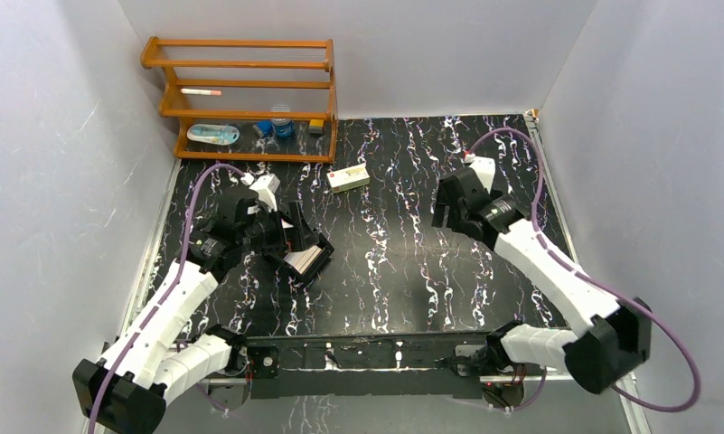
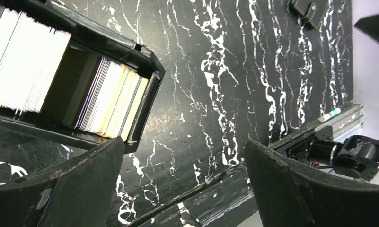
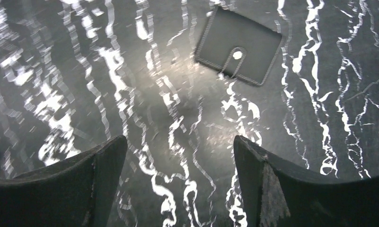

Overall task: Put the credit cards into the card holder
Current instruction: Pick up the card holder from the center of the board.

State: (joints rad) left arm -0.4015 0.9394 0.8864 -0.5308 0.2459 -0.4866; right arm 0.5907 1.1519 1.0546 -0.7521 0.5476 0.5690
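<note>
Judging by how things lay, you had the whole job ahead of you: none of the thin white-to-cream plastic credit cards (image 2: 112,101) had reached the small flat black folding card holder (image 3: 238,45). The cards stood on edge in bundles inside the deep black hinged box (image 2: 107,42), which sat open on the black, white-veined desk (image 2: 253,56) by your left arm. Your left hand (image 2: 182,156) hung just beside the box's near corner, its fingers spread wide with nothing between them. The card holder lay flat and closed on the desk, its snap tab facing up and, as far as I could tell, fastened. It was on the right side, well apart from the box. Your right hand (image 3: 180,151) hovered above the desk near it, equally wide and empty. What remained, as I read it, was to unsnap and open the holder, lift cards out of the box, and slide them into the sleeves. The closed tab looked like your first obstacle, since no card could go in until the holder was opened.
</note>
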